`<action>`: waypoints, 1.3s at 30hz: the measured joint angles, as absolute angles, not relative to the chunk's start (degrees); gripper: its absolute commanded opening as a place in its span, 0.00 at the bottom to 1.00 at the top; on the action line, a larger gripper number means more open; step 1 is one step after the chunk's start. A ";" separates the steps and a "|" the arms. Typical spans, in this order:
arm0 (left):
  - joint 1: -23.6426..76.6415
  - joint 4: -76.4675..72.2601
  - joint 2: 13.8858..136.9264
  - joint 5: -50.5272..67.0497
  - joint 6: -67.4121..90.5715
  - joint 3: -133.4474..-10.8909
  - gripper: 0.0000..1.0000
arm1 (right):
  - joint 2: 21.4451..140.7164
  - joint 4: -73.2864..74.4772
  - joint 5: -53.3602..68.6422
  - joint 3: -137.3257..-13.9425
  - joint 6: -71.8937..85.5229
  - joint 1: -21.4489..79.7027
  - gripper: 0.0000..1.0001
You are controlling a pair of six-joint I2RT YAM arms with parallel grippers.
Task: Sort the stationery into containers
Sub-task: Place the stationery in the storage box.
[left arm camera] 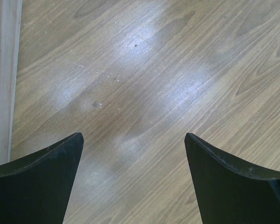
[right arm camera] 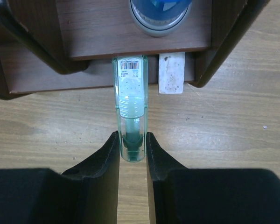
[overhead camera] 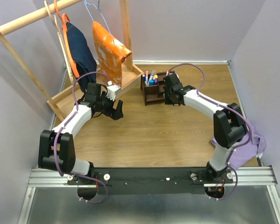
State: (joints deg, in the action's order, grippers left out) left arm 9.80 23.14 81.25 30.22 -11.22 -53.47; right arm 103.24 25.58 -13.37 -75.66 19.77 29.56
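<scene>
So the pale green eraser stick (right arm camera: 131, 93) was pinched by its tail in the right gripper (right arm camera: 132, 140), far end reaching the dark brown organizer's (right arm camera: 98, 32) low shelf beside the beige piece (right arm camera: 171, 72), probably to be slid straight in, while the left gripper (left arm camera: 133, 136) was held spread wide over the wooden tabletop (left arm camera: 144, 70).

One wooden organizer (overhead camera: 154, 94); roughly five pens (overhead camera: 151, 77); one clear green tube (right arm camera: 131, 116); one beige piece (right arm camera: 171, 73); two hung garments (overhead camera: 109, 51)

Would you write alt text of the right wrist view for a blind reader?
The right gripper pinches, between black fingers, a pale green translucent plastic eraser stick, its far end reaching the dark brown wooden organizer beside a small beige piece.
</scene>
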 measured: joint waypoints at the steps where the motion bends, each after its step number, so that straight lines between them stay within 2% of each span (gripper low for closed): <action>1: 9.80 23.14 81.25 30.22 -11.18 -53.39 0.99 | 103.57 25.52 -13.37 -75.83 19.84 29.56 0.01; 22: 9.80 22.79 81.14 30.20 -10.96 -51.62 0.99 | 111.63 20.71 -13.50 -82.74 18.92 29.50 0.01; 23: 9.80 22.76 81.10 30.20 -10.96 -51.62 0.99 | 111.87 20.53 -13.52 -82.89 18.83 29.47 0.04; 24: 9.80 22.76 81.03 30.20 -10.94 -51.62 0.99 | 112.01 20.43 -13.58 -83.00 18.74 29.47 0.17; 27: 9.80 22.76 80.88 30.17 -10.96 -51.62 0.99 | 112.14 20.16 -13.65 -83.07 18.35 29.43 0.40; 28: 9.80 22.76 80.77 30.17 -10.96 -51.62 0.99 | 112.14 20.16 -13.65 -83.07 18.20 29.30 0.43; 32: 9.80 22.76 80.09 30.11 -10.96 -51.40 0.99 | 112.14 19.81 -13.67 -83.05 17.69 29.23 0.49; 34: 9.80 22.79 79.72 30.09 -10.96 -51.24 0.99 | 112.12 19.49 -13.69 -82.96 17.52 29.23 0.55; 39: 9.82 22.81 79.46 30.04 -10.98 -51.18 0.99 | 111.50 18.85 -13.61 -80.66 17.30 29.19 0.57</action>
State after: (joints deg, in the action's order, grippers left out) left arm 9.82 22.81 79.46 30.04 -10.98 -51.18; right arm 111.50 18.85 -13.61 -80.66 17.30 29.19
